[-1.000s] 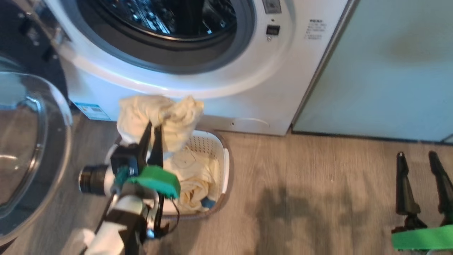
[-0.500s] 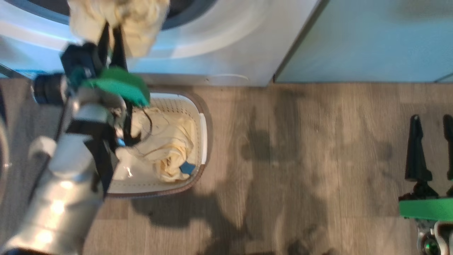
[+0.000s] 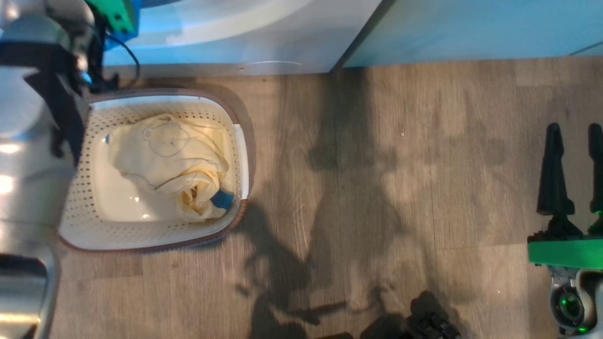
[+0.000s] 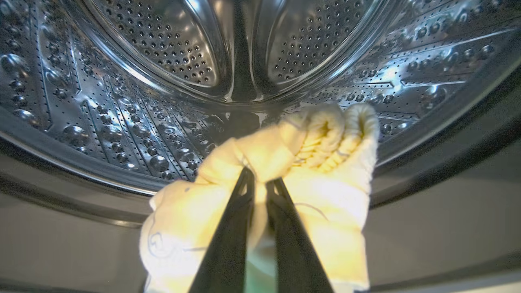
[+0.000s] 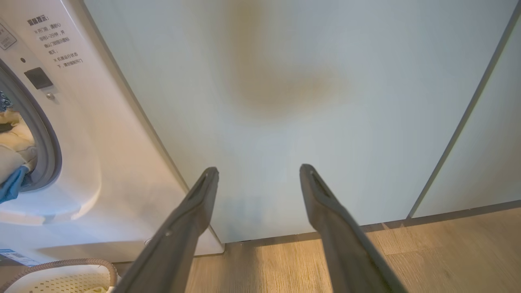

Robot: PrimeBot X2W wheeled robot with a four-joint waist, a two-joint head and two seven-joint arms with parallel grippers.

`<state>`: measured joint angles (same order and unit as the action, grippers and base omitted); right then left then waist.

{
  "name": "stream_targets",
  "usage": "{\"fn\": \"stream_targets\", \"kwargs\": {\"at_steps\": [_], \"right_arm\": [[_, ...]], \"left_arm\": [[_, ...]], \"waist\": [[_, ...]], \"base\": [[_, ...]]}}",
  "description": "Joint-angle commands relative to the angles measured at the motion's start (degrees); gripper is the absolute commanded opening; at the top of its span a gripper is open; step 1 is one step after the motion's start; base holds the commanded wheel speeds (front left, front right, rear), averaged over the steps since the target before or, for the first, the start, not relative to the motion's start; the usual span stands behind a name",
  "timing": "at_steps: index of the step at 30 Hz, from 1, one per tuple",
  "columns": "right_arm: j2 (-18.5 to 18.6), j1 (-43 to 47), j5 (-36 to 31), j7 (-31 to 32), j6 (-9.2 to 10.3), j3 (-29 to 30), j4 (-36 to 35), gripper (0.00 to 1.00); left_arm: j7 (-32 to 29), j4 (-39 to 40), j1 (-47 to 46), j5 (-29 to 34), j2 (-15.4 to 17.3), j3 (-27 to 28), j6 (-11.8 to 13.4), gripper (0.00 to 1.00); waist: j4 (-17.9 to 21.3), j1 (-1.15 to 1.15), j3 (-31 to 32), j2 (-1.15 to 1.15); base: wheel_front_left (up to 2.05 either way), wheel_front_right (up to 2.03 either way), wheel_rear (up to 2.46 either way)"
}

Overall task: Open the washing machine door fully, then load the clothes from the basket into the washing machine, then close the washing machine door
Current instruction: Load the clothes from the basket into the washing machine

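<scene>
**Desk:** Where is the left hand (image 4: 261,179)?

**Photographer:** At the mouth of the washing machine (image 4: 122,122), with its two dark fingers pressed together and pointing straight into the steel drum. They are clamped on a cream garment (image 4: 313,162), which is bunched over the fingertips and hangs down on both sides of them. Its ribbed, rolled edge points towards the back of the drum.

**Desk:** And the rest of the clothes (image 3: 169,165)?

**Photographer:** They lie in the basket (image 3: 80,207), a loose cream heap with a bit of blue cloth at its near right corner. The basket stands on the wooden floor (image 3: 377,188) just in front of the machine, under the pale left forearm. Its long axis seems to run across the head view, along the machine's front, with a white handle on its right end.

**Desk:** The right hand (image 3: 574,129)?

**Photographer:** Empty, with the fingers spread wide. It is well apart from the basket, low at the right of the head view, and points at the pale green cabinet (image 5: 285,101) beside the machine.
</scene>
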<state>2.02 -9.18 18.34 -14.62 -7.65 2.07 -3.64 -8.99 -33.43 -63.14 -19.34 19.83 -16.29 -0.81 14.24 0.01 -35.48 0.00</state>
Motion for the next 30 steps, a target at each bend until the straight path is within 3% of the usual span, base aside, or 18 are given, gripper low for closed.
{"fn": "stream_targets", "kwargs": {"at_steps": [1, 10, 25, 26, 27, 28, 30], "right_arm": [[0.9, -0.6, 0.5, -0.4, 0.16, -1.2, -1.4, 1.00], [0.9, -2.2, 1.6, -0.4, 0.16, -3.5, -0.1, 1.00], [0.9, -3.9, 3.8, -0.4, 0.16, -4.0, 0.8, 1.00], [0.9, -4.0, 3.8, -0.4, 0.16, -4.0, 0.9, 1.00], [0.9, -4.2, 3.9, -0.4, 0.16, -4.0, 0.9, 1.00], [0.9, -4.3, 3.9, -0.4, 0.16, -3.9, 0.9, 1.00], [0.9, -4.4, 3.8, -0.4, 0.16, -3.8, 0.9, 1.00]], "left_arm": [[-1.4, 1.2, -3.4, -0.1, 3.6, 1.6, -0.1, 0.00], [-4.2, -1.9, -12.0, 0.5, 7.0, 2.1, -0.4, 0.00], [6.5, -7.8, -20.3, 1.1, 7.6, 4.1, 2.8, 0.00], [6.5, -8.5, -20.3, 1.1, 7.6, 4.1, 2.9, 0.25], [6.6, -9.1, -20.3, 0.7, 7.4, 4.2, 2.9, 0.87], [6.7, -9.6, -20.2, 0.3, 7.2, 4.4, 2.8, 1.00], [7.0, -10.0, -20.2, 0.2, 7.1, 4.4, 2.8, 1.00]], "waist": [[0.8, -0.01, -0.8, 0.00], [3.7, -0.01, -3.3, 0.00], [5.8, -0.01, -6.2, 0.00], [5.8, -0.01, -6.3, 0.00], [5.7, -0.01, -6.3, 0.00], [5.7, -0.01, -6.4, 0.00], [5.6, -0.01, -6.5, 0.00]], "base": [[0.00, 0.00, 0.00], [0.00, 0.00, 0.00], [0.00, 0.00, 0.00], [0.00, 0.00, 0.00], [0.00, 0.00, 0.00], [0.00, 0.00, 0.00], [0.00, 0.00, 0.00]]}}
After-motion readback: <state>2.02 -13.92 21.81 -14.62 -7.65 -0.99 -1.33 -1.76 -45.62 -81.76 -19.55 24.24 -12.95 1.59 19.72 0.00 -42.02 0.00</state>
